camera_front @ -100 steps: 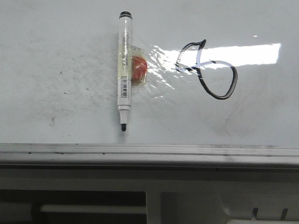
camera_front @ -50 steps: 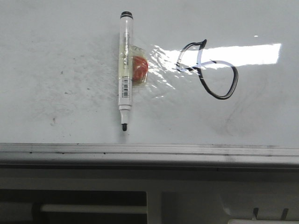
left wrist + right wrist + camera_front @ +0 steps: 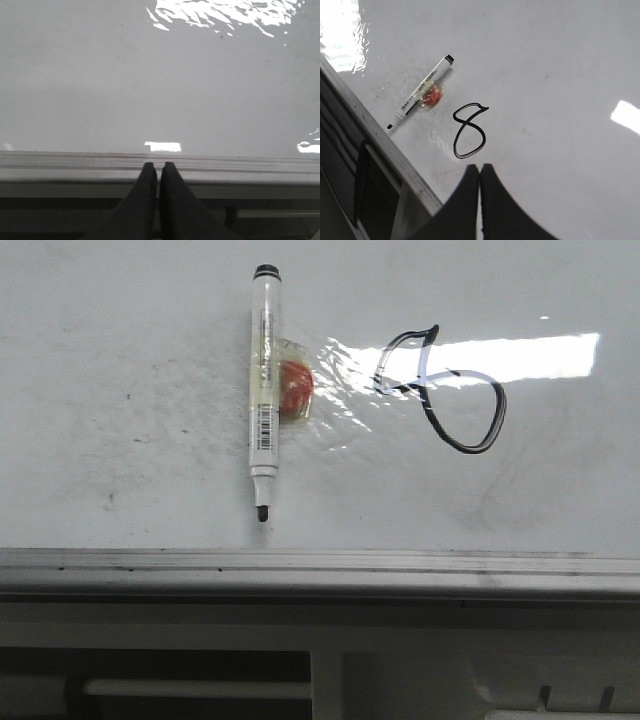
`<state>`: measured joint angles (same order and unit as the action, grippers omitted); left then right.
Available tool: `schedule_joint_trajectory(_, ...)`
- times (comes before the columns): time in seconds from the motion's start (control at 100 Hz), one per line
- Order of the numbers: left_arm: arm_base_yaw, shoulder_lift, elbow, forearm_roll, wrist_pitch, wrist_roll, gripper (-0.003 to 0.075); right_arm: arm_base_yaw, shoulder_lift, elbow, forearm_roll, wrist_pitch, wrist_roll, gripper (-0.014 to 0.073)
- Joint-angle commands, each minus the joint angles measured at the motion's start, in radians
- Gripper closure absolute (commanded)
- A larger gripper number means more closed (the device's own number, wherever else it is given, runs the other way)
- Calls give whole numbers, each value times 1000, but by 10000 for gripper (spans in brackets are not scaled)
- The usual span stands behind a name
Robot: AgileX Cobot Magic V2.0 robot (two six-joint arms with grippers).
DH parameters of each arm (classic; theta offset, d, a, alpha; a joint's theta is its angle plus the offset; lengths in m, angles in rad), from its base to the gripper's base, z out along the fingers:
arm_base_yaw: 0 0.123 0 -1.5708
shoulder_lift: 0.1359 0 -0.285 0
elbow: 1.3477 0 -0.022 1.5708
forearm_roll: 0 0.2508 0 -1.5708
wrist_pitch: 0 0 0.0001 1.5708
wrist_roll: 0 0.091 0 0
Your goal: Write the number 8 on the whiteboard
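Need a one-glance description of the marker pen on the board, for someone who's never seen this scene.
Start from the whiteboard, which fills the front view above its grey edge rail. Left of the hand-drawn number 8 lies the marker pen, uncapped, black tip toward the rail. It is the only solid object there: a white barrel with a barcode label and an orange-red blob taped to its side.

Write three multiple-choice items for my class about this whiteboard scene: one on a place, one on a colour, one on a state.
1. In the front view, where does the marker lie relative to the number 8?
A. To its left
B. To its right
C. Across it

2. What colour is the blob taped to the marker?
A. Blue
B. Orange-red
C. Green

3. How do the right gripper's jaws stand?
A. Wide open
B. Shut on the marker
C. Shut, holding nothing

Key: 1 A, the marker sits left of the 8 on the whiteboard. 2 B, the blob is orange-red. 3 C, the jaws meet above bare board.
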<state>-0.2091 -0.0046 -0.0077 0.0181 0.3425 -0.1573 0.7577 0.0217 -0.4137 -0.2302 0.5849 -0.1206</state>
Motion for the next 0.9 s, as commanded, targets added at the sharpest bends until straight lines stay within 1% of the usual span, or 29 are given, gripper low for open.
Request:
schedule_joint_trajectory(0.0,3,-26,40,-8,-35,-7,741,-5,14,-24,-17,-79,3,637)
schedule_joint_trajectory(0.12,3,-26,40,-8,-35,-7,741,-5,14,-17,-19,-75,3,637)
schedule_joint_trajectory(0.19,3,-26,40,-8,-35,-7,741,-10,14,6,-53,-72,4,637)
schedule_joint_trajectory(0.25,3,-26,40,-8,-35,-7,741,-39,14,35,-62,-79,51,637)
schedule_joint_trajectory(0.32,3,-26,40,-8,-35,-7,741,-111,14,91,-62,-98,144,637)
schedule_joint_trajectory(0.37,3,-26,40,-8,-35,-7,741,-176,14,145,-62,-161,182,637)
schedule_joint_trajectory(0.45,3,-26,40,-8,-35,-7,741,-291,14,250,-58,-292,189,637)
schedule_joint_trajectory(0.51,3,-26,40,-8,-35,-7,741,-363,14,318,-31,-390,189,637)
schedule_joint_trajectory(0.59,3,-26,40,-8,-35,-7,741,-455,14,403,19,-450,189,637)
schedule_joint_trajectory(0.64,3,-26,40,-8,-35,-7,741,-499,14,438,40,-457,189,637)
schedule_joint_trajectory(0.7,3,-26,40,-8,-35,-7,741,-539,14,436,41,-378,189,637)
schedule_joint_trajectory(0.73,3,-26,40,-8,-35,-7,741,-561,14,436,41,-364,189,637)
schedule_joint_trajectory(0.83,3,-26,40,-8,-35,-7,741,-601,14,436,41,-306,189,637)
schedule_joint_trajectory(0.89,3,-26,40,-8,-35,-7,741,-614,14,436,39,-302,189,637)
